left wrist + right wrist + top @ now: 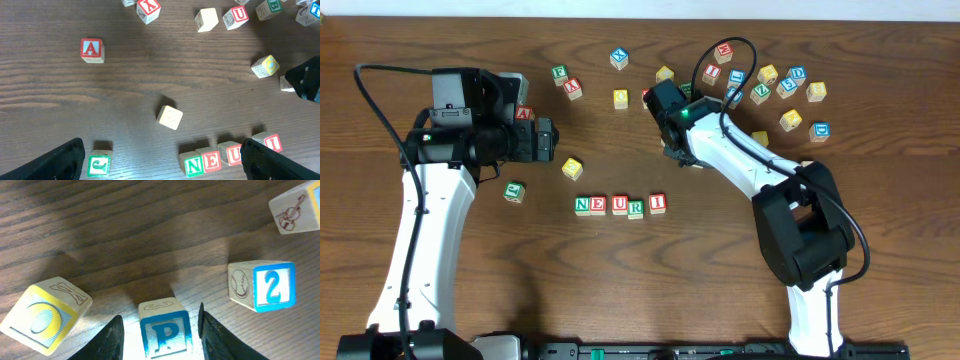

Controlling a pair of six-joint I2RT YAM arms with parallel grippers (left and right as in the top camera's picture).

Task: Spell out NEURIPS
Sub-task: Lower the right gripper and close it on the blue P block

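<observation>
Five letter blocks stand in a row reading N E U R I [620, 205] at the table's middle; the row's left part also shows in the left wrist view [210, 162]. A blue P block [165, 332] sits on the table between the fingers of my right gripper [160, 342], which is open with a gap on each side of the block. In the overhead view my right gripper [677, 150] is up and to the right of the row and hides the P block. My left gripper [552, 138] is open and empty, left of the row.
Many loose blocks lie scattered at the back right [790, 90]. A yellow block [572, 168] and a green one [514, 191] lie near my left gripper, and a red A block [92, 50] beyond. A yellow-blue block [42, 315] and a blue 2 block [265, 287] flank the P.
</observation>
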